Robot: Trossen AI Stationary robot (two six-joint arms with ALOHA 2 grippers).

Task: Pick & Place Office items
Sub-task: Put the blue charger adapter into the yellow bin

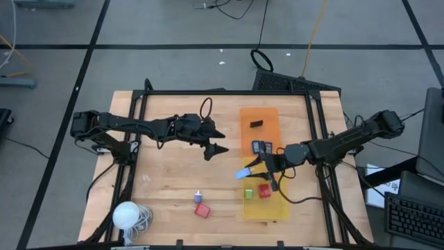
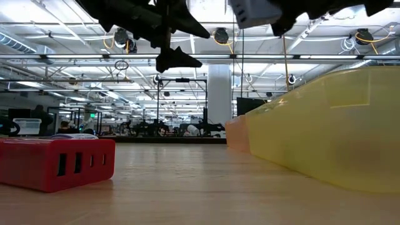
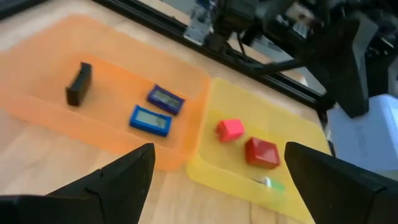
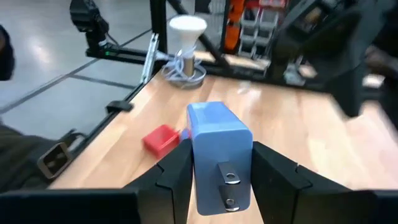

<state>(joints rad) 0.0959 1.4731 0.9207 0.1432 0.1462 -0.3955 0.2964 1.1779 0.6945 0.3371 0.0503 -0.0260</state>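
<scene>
Six items lie sorted in the trays [image 1: 244,114]; right gripper [image 4: 219,171] clamps a light-blue block [image 4: 214,146]; left gripper [image 1: 216,141] open; red block [image 1: 202,210] remains near the table's [image 1: 166,173] front edge.

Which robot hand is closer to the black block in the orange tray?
Left. The left end effector hovers just beside the tray from the black block; the right end effector sits farther down.

I see a light-blue block [image 4: 217,155] with a silvery metal clip on its face, clamped between my right gripper's [image 4: 214,171] dark fingers. The orange tray [image 3: 37,56] holds 1 black piece [image 3: 78,83] and 2 blue pieces [image 3: 158,109] with pale faces. The yellow tray [image 3: 292,134] holds a pinkish-red block [image 3: 229,129], a darker red block [image 3: 262,152] and a green sliver [image 3: 272,183]. On the pale wood table [image 1: 173,173] lie a red block [image 1: 202,210] and a white ball [image 1: 125,214]. The left gripper [image 1: 214,141] is black.
</scene>
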